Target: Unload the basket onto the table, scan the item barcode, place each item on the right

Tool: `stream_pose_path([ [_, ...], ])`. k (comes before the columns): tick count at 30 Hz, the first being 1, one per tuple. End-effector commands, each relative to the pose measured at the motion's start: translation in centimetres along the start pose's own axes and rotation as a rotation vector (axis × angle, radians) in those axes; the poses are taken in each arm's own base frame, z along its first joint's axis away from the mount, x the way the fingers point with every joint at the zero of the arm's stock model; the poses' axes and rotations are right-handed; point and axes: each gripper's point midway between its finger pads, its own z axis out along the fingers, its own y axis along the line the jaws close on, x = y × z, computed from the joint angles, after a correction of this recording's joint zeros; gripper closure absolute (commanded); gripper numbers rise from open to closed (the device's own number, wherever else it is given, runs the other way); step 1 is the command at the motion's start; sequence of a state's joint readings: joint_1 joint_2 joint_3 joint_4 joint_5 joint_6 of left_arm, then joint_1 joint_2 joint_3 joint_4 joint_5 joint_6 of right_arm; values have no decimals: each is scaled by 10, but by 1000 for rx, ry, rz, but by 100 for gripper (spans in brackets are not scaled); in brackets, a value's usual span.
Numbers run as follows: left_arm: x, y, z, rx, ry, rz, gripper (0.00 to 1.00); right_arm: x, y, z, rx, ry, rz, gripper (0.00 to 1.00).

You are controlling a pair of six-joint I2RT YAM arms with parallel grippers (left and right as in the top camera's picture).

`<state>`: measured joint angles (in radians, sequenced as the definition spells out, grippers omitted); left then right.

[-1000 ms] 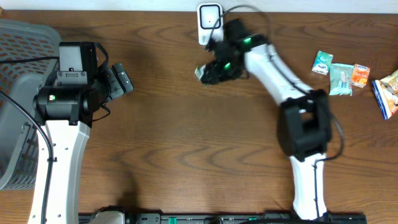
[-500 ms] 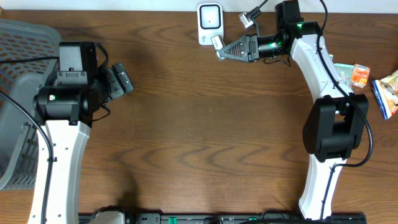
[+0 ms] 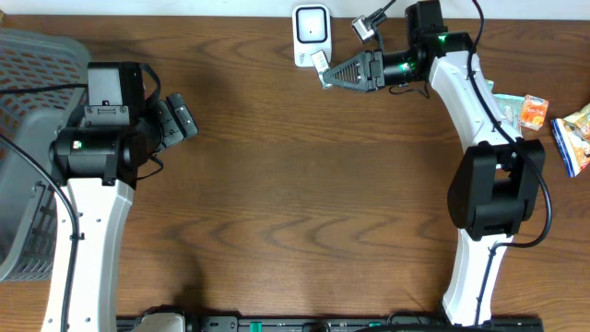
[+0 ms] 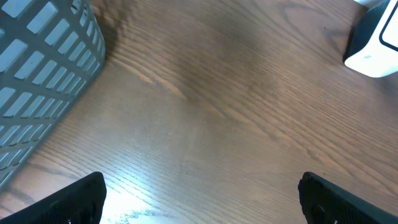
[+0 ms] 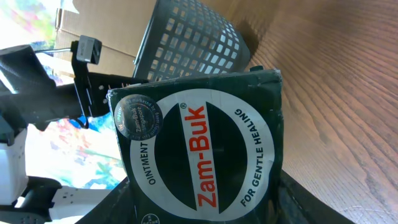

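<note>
A dark green Zam-Buk ointment box (image 5: 199, 149) fills the right wrist view, label toward the camera. My right gripper (image 5: 202, 208) is shut on its lower part, a finger on each side. Overhead, that gripper (image 3: 330, 74) points left and holds the small box (image 3: 320, 63) at the near right corner of the white barcode scanner (image 3: 312, 32) at the table's far edge. My left gripper (image 3: 175, 118) hovers at the left, open and holding nothing. In the left wrist view its fingers (image 4: 81, 199) stand wide apart over bare wood, and the scanner (image 4: 376, 43) shows at the top right corner.
A grey mesh basket (image 3: 28, 138) stands at the left edge, close to the left arm, and also shows as the basket (image 4: 37, 74) in the left wrist view. Small packets lie at the right edge, among them an orange one (image 3: 533, 111) and a blue-yellow one (image 3: 573, 136).
My right arm has swung back and to the right, carrying the box from further below the scanner to its near right corner. Over the last half second it barely moved. The left arm is still.
</note>
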<state>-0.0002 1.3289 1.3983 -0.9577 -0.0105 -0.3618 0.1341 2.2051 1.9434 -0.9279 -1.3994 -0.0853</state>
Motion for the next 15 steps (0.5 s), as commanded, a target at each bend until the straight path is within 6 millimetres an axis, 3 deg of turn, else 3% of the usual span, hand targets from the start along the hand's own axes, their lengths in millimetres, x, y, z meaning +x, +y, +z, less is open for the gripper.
stream_pose_path([
  [1,-2,4,1,-19,-5,3,3,0,3,2,10,5,-32,54],
  [3,-2,4,1,-19,-5,3,2,3,-14,4,112,22,-21,56],
  [6,-2,4,1,-19,-5,3,2,16,-57,5,389,84,-4,55],
  [10,-2,4,1,-19,-5,3,2,30,-121,-17,923,176,-4,54],
  [15,-2,4,1,-19,-5,3,2,7,-144,-45,1356,167,-160,54],
])
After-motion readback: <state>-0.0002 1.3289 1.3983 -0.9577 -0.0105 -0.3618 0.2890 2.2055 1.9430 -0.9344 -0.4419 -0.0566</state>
